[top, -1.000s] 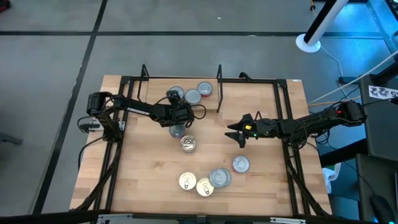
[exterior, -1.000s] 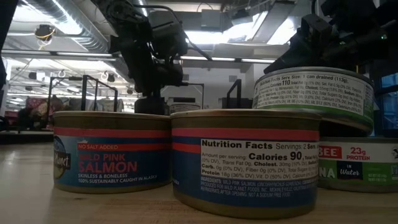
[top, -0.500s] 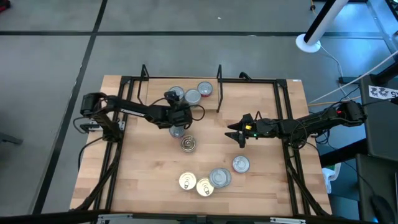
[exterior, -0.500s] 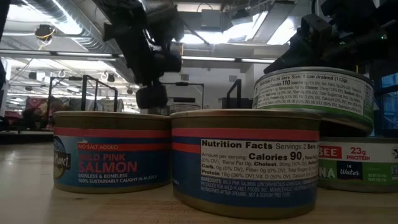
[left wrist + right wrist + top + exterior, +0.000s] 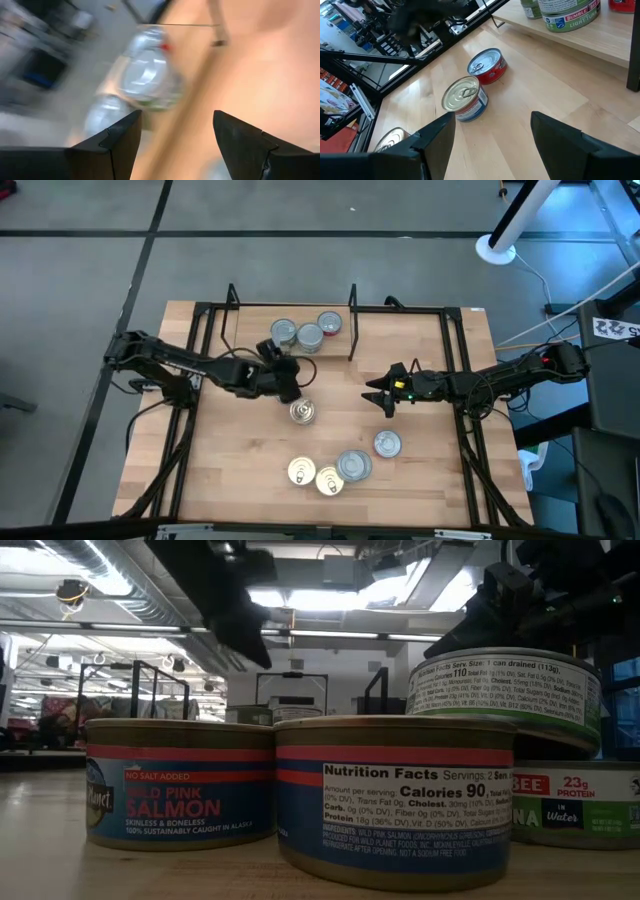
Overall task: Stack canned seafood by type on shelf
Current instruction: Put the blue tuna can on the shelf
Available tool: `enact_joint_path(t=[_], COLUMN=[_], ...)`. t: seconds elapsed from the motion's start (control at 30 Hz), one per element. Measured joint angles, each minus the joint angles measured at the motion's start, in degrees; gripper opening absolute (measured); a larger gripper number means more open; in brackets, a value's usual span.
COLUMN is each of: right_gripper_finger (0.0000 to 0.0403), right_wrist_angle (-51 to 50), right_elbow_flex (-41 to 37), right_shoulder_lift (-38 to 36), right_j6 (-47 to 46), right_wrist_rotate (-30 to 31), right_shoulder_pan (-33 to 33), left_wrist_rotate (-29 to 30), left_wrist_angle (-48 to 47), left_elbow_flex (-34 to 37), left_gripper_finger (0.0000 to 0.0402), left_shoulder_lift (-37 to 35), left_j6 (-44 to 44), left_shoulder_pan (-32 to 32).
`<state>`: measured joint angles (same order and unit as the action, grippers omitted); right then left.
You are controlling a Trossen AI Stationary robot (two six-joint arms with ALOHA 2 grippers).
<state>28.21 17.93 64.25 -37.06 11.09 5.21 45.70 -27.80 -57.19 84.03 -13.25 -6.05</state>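
At least four tins [image 5: 310,332] stand on the light-wood shelf [image 5: 255,320] at the far edge; the right wrist view shows a green-labelled one [image 5: 567,15]. A gold-lidded tin [image 5: 303,412] and a red-sided tin [image 5: 487,65] stand on the table in the middle. My left gripper [image 5: 293,387] hovers open above the red-sided tin, which it hides in the high view, and holds nothing [image 5: 175,125]. My right gripper [image 5: 383,395] waits open at mid-right, empty [image 5: 495,145].
Several more tins [image 5: 340,468] cluster near the front edge, one green-labelled tin [image 5: 505,690] stacked on another. Black frame rails [image 5: 465,430] run along both sides of the table. Bare wood lies between the middle tins and the front cluster.
My left gripper has risen above the middle tins and drawn back from the shelf toward the near-left, rolling about its own axis. Its fingers stay apart. In the low view it has climbed toward the top of the picture.
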Motion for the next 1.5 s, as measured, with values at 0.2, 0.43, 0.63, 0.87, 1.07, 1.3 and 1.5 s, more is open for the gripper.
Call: enact_joint_path(t=[0.2, 0.43, 0.63, 0.87, 1.07, 1.3, 1.5], right_gripper_finger=[0.0260, 0.0260, 0.0260, 0.0260, 0.0260, 0.0260, 0.0259], right_wrist_angle=[1.5, 3.8, 6.0, 8.5, 9.2, 9.1, 9.1], right_elbow_flex=[0.0, 0.0, 0.0, 0.0, 0.0, 0.0, 0.0], right_shoulder_lift=[0.0, 0.0, 0.0, 0.0, 0.0, 0.0, 0.0], right_j6=[0.0, 2.4, 8.1, 13.8, 15.1, 15.1, 15.0], right_wrist_rotate=[0.0, -0.8, -1.7, -1.7, -1.7, -1.7, -1.7], right_shoulder_pan=[0.0, 0.0, 0.0, 0.0, 0.0, 0.0, 0.0], left_wrist_rotate=[-16.2, -28.3, -34.2, -35.3, -35.3, -35.2, -35.1], left_wrist_angle=[0.1, -0.3, 0.0, -0.4, 0.2, 9.2, 11.9], left_elbow_flex=[0.0, 0.0, 0.5, 3.8, 7.8, 13.3, 16.0], left_gripper_finger=[0.0241, 0.0241, 0.0241, 0.0241, 0.0241, 0.0241, 0.0241], left_shoulder_lift=[-1.2, -1.2, -1.2, -1.2, -1.2, -1.2, -1.2], left_j6=[-24.2, -49.5, -70.7, -84.5, -89.2, -90.3, -91.3], left_shoulder_pan=[-2.8, -5.7, -7.5, -8.7, -8.2, -7.2, -6.1])
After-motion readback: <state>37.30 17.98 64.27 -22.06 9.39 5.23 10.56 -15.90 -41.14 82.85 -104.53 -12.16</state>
